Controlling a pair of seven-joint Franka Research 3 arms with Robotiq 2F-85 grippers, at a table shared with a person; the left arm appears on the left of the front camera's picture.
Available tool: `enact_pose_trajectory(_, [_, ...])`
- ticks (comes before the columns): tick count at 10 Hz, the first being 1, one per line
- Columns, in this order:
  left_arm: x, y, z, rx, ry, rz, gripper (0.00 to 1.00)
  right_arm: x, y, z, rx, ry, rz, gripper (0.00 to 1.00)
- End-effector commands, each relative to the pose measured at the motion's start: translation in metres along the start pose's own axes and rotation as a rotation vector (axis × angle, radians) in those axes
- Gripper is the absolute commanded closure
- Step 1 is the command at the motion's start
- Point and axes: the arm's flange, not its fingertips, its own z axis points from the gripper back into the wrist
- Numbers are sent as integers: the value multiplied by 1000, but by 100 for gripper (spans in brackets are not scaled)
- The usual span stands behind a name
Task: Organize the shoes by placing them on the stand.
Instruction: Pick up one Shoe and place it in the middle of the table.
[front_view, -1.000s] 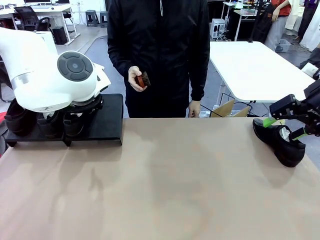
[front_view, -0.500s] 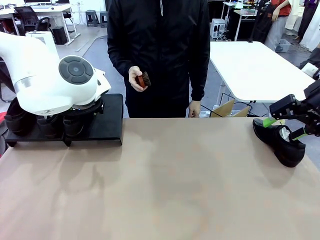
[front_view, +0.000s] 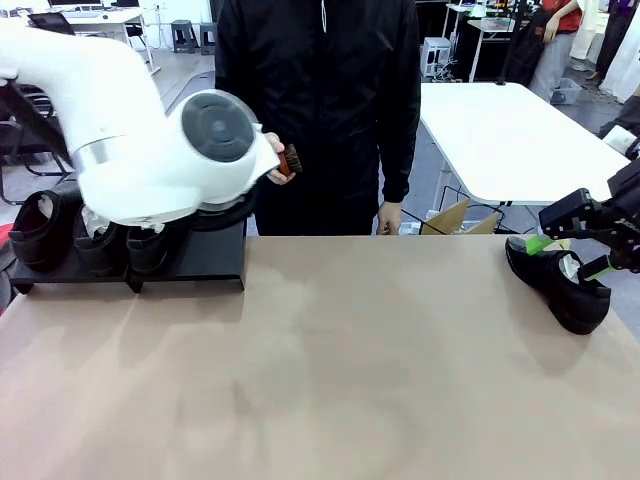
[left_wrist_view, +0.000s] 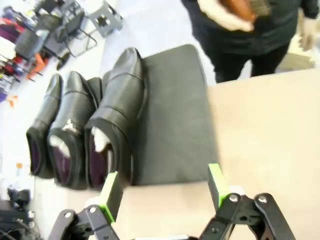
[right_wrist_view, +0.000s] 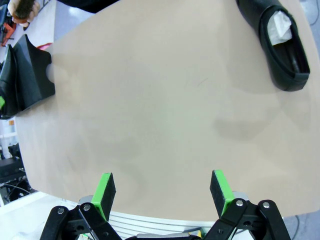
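The table (front_view: 330, 370) is a broad, pale tan surface. A person in a black jacket (front_view: 318, 100) stands at its far edge.

The left arm (front_view: 150, 150) is white and bulky and reaches over the table's far left corner. There the stand (left_wrist_view: 172, 115) rests: a low, flat, matte-black platform. Its right panel is mostly bare.

Three shoes (left_wrist_view: 75, 127) occupy the stand, two on the left panel and one on the right. They lie side by side, touching, toes pointing away from the robot. Each is glossy black leather with a dark opening; pale stuffing shows inside the two on the right.

A fourth shoe (front_view: 558, 283) lies alone on the table near the right edge, well apart from the stand. It is glossy black, with white paper in its opening.

The left gripper (left_wrist_view: 164, 187) hangs above the stand's near edge, fingers spread wide, nothing between them. The right gripper (right_wrist_view: 163, 192) is likewise spread wide and empty over bare table.

The person's hand (front_view: 270, 158) holds a small reddish-brown brush (front_view: 288, 159).
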Motion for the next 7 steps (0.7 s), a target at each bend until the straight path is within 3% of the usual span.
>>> enact_pose_trajectory(1, [-14,-7,39,-18,149,-23,11,1,0,0,11,1,3,0])
enact_pose_trajectory(3, [-26,-2,44,-76,279,29,11,1,0,0,11,1,3,0])
enact_pose_trajectory(7, [-51,30,59,-247,370,151,11,1,0,0,11,1,3,0])
